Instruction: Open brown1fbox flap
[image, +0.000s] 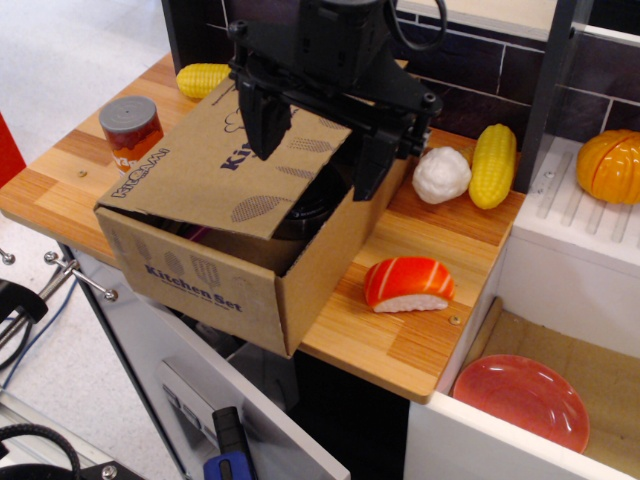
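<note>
The brown1fbox (230, 290) is a large brown cardboard box with "Kitchen Set" lettering, standing on the wooden counter (420, 350) at its front edge. Its flap (235, 165) lies tilted over the top, covering most of the opening. A dark gap with dark things inside shows at the right side. My black gripper (318, 145) hangs over the box's far right part. Its jaws stand wide apart: the left finger (265, 125) is over the flap, the right finger (372, 165) is at the box's far right rim. It holds nothing.
A red can (131, 130) stands left of the box, a corn cob (202, 79) behind it. A white cauliflower (441, 174), another corn cob (494, 165) and a salmon sushi piece (408, 284) lie to the right. An orange pumpkin (610, 166) and a red plate (527, 397) are farther right.
</note>
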